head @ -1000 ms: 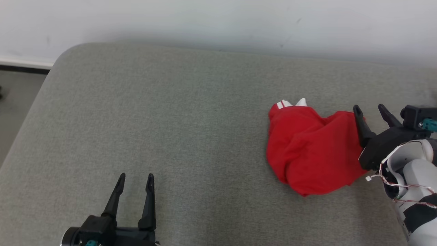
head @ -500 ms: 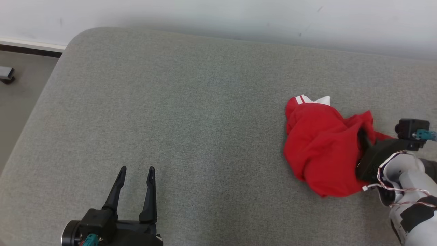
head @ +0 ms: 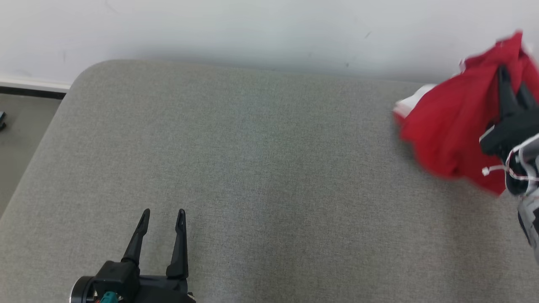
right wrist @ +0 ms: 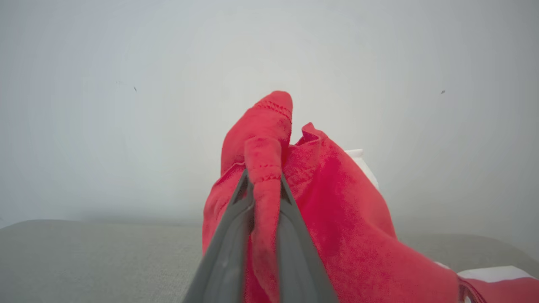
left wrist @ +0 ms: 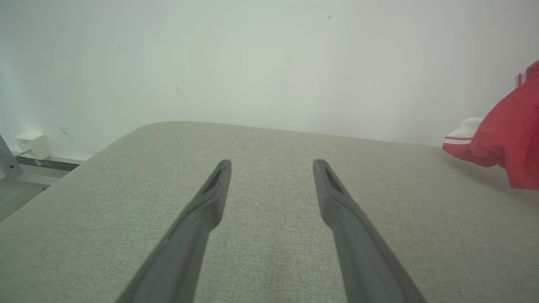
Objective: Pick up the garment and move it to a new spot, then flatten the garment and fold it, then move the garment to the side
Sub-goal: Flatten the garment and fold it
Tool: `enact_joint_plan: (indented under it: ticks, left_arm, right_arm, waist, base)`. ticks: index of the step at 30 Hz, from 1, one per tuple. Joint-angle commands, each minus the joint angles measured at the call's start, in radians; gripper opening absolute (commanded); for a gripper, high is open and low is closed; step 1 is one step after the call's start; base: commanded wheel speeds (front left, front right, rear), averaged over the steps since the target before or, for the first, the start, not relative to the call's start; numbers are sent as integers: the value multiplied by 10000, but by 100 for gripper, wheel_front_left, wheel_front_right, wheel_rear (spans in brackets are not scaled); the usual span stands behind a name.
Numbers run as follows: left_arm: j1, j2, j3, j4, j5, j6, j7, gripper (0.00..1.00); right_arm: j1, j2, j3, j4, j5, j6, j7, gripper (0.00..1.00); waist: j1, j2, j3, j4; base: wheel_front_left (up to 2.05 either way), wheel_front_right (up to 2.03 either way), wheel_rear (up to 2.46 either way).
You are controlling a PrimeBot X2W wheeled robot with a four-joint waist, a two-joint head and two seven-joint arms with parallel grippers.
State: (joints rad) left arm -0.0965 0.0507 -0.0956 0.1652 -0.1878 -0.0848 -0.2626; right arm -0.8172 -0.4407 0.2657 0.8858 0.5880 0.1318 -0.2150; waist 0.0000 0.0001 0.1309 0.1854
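Note:
The garment is red cloth with white trim, bunched and hanging in the air at the far right, above the grey padded surface. My right gripper is shut on a fold of it near the top. In the right wrist view a red fold is pinched between the two fingers of the right gripper. The left wrist view shows the garment at its right edge, its white-striped cuff low near the surface. My left gripper stands open at the lower left, nothing between its fingers.
A pale wall runs behind the padded surface. The surface's rounded far-left corner drops to the floor, where a dark skirting line runs. A small white box sits low on the wall.
My right gripper went from open beside the garment to shut on it, then lifted it up and to the right off the surface. The left gripper stayed open in place. The head camera shifted.

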Motion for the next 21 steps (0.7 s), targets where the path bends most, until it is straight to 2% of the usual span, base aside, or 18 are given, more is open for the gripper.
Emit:
enact_joint_plan:
  ticks: [1, 5, 12, 16, 21]
  left_arm:
    - [166, -3, 46, -8, 3, -12, -32, 100]
    - [344, -3, 113, -65, -38, 35, -32, 100]
    - [463, -3, 132, -77, -132, 61, -32, 100]
    - [561, -5, 143, -90, -183, 93, -32, 100]
    - [510, -5, 144, -61, -210, 92, -32, 100]
  right_arm:
    - [-360, -55, 67, -295, -98, -21, -199, 0]
    - [-565, 429, 465, -1212, -399, -21, -420, 0]
    - [356, 1212, 1265, -1934, -887, -21, -483, 0]
    - [1247, 1856, 1886, -1997, -1076, -21, -497, 0]
    - [2142, 2735, 3298, -1819, -1401, -21, -495, 0]
  waist:
    - [0, -1, -224, -83]
    - [0, -1, -449, -50]
    - [0, -1, -566, 173]
    - [0, -1, -530, 323]
    - [0, -1, -447, 456]
  base:
    - [0, 0, 0]
    - [0, 0, 0]
    - [0, 0, 0]
    - [0, 0, 0]
    - [0, 0, 0]
